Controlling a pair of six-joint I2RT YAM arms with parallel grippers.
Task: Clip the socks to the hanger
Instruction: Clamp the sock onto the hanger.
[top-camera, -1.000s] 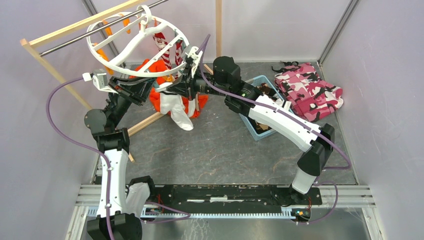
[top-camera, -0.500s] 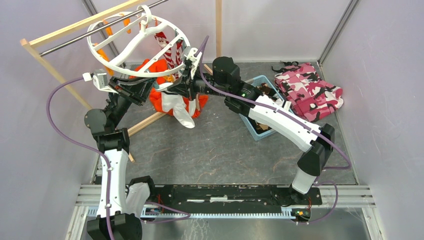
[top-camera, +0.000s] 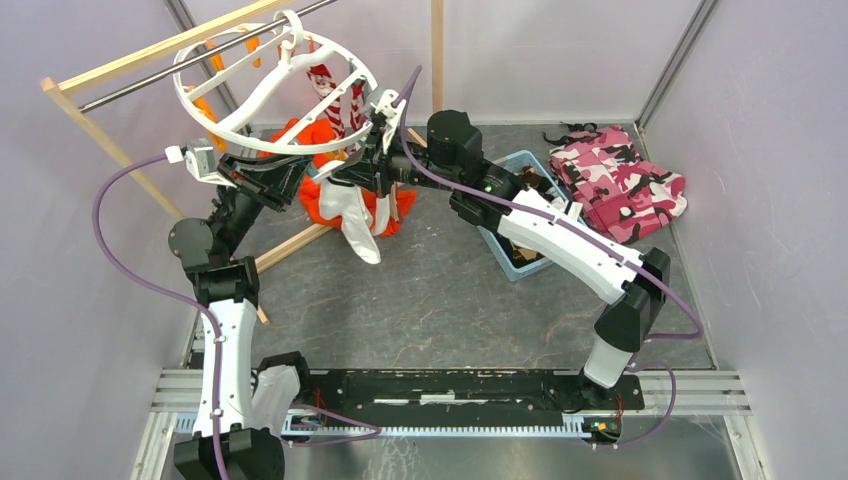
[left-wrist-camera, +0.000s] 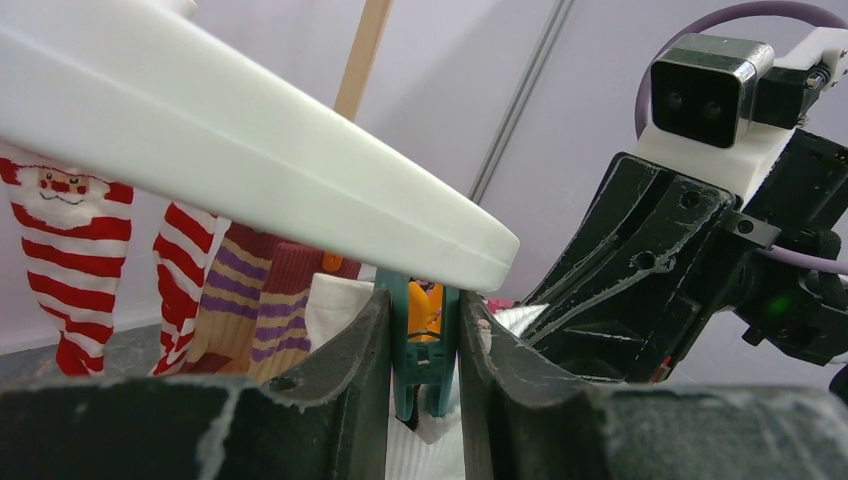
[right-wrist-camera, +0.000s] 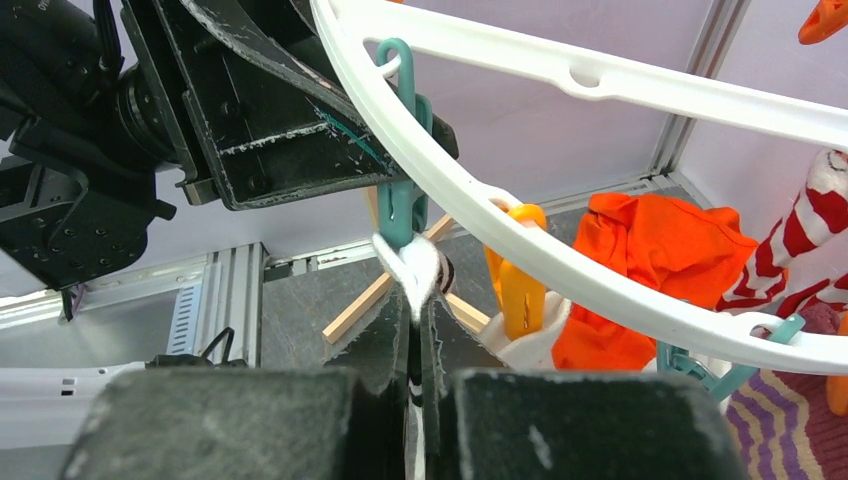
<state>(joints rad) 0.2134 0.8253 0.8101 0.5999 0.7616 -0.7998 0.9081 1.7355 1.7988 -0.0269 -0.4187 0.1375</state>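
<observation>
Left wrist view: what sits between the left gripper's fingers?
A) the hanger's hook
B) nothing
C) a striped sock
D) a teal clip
D: the left gripper is closed on the teal clip hanging under the white hanger ring; the striped socks hang off to the side.

The top camera is looking down from above and behind the arm bases, taking in the whole counter (top-camera: 440, 290). The wrist cameras are sitting close, facing each other, both sharing the hanger (left-wrist-camera: 250, 170) rim and one teal clip (right-wrist-camera: 400, 205).
</observation>
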